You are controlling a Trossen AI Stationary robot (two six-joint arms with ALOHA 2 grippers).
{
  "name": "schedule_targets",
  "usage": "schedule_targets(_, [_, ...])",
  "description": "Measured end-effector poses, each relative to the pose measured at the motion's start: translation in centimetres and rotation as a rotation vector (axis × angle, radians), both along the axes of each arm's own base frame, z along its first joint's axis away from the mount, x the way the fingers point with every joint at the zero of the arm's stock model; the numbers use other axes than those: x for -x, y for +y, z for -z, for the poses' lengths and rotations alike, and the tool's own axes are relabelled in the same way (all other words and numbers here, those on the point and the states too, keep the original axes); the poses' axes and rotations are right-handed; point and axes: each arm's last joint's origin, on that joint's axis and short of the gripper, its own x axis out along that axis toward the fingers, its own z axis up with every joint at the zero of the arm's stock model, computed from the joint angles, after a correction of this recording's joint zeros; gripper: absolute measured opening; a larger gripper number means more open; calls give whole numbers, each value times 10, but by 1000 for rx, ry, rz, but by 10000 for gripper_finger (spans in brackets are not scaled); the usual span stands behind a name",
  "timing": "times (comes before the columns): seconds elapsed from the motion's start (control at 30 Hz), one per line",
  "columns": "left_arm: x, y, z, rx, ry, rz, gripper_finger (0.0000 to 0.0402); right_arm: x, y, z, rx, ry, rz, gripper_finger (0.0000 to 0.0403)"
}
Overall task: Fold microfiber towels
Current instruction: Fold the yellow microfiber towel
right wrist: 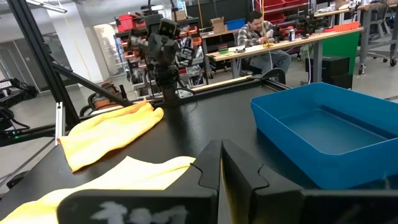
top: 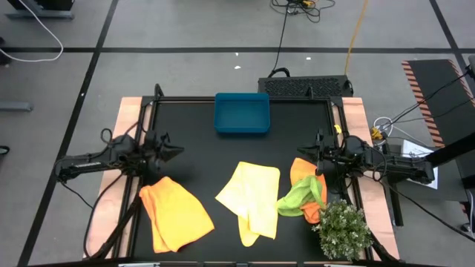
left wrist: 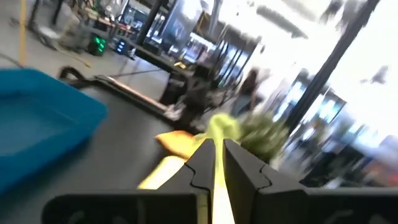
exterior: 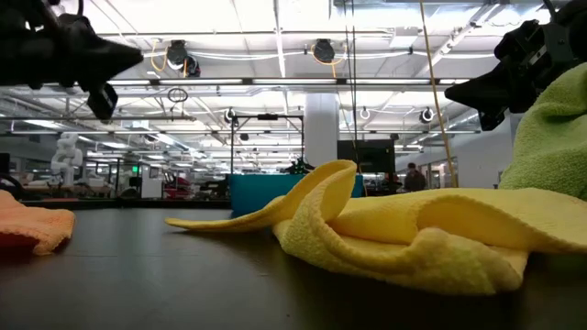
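**Both jaws clenched and empty above four unfolded towels**

Jaws of both grippers are pressed together with nothing between them. The pale yellow towel (top: 251,199) lies rumpled at the centre of the black table (top: 200,159), one corner curled up in the low view (exterior: 394,229). An orange towel (top: 175,213) lies crumpled toward the left front edge, apart from the yellow one; the right wrist view shows it beyond the yellow cloth (right wrist: 109,134). On the right, the lime green towel (top: 300,196) is bunched over a second orange towel (top: 303,172), the two touching. A small bushy plant (top: 343,228) stands at the right front corner, just beside the green cloth. The teal tray (top: 242,113) sits at the middle of the far edge, well apart from all cloths.

The left gripper (top: 177,153) hangs above the table's left side, near the first orange towel but not touching it. The right gripper (top: 318,159) hangs over the right side, just above the orange-and-green pile. A seated person (right wrist: 261,34) works at a bench in the room beyond.
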Motion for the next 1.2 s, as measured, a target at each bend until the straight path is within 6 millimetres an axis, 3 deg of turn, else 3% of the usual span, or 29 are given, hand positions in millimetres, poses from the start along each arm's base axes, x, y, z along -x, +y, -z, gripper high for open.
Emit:
schedule_targets(0.3, [1,4,-4,66,-47,-140,31,0,0,0,0,0,0,6])
schedule_targets(0.53, [-9,2,-10,-185,-74,-56,31,0,0,0,0,0,0,6])
schedule_targets(0.9, [-39,5,19,-330,269,16,31,0,0,0,0,1,0,6])
schedule_targets(1.2, [-56,7,40,-350,477,103,31,0,0,0,0,1,0,6])
